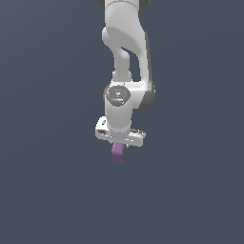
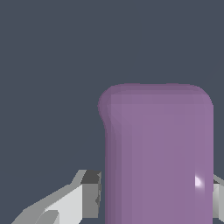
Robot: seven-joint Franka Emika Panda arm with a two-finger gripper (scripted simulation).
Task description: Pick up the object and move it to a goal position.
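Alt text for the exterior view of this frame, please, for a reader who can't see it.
A white robot arm reaches down from the top of the frame, and a small purple block hangs from its gripper, sticking out below. Behind them is only a plain dark grey-blue background, and no surface shows under the block.
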